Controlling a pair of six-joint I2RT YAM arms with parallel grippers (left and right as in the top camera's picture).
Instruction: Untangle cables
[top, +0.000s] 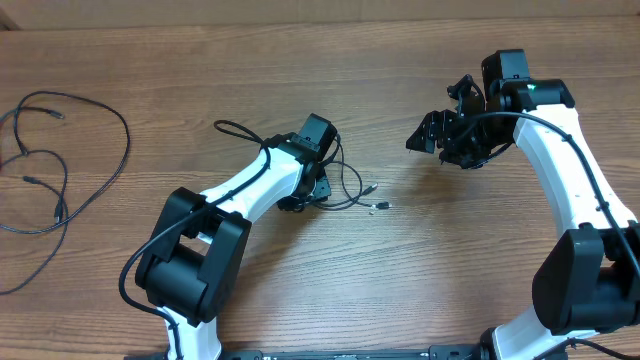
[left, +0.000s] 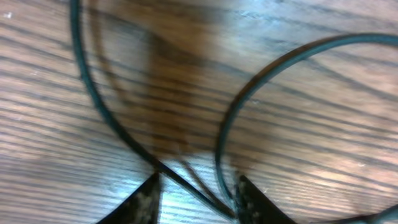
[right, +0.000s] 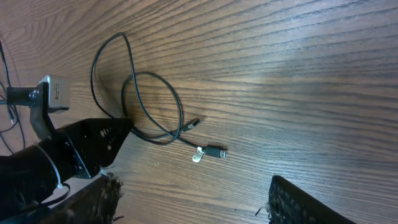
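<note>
A thin black cable (top: 356, 182) lies looped on the wooden table by my left gripper (top: 303, 196), its two silver-tipped plugs (top: 380, 206) lying to the right. In the left wrist view my left gripper (left: 196, 200) is down at the table, fingers apart, with two cable strands (left: 221, 134) crossing between the tips. In the right wrist view the same loop (right: 177, 112) and plug (right: 216, 151) lie ahead of my right gripper (right: 193, 199), which is wide open and empty. The right gripper (top: 432, 135) hovers right of the plugs. A second cable (top: 126, 140) lies at the far left.
The left arm's black wrist (right: 81, 149) fills the left of the right wrist view, beside the loop. The far-left cable sprawls in wide loops near the table's left edge. The table is brown wood grain (top: 400, 280).
</note>
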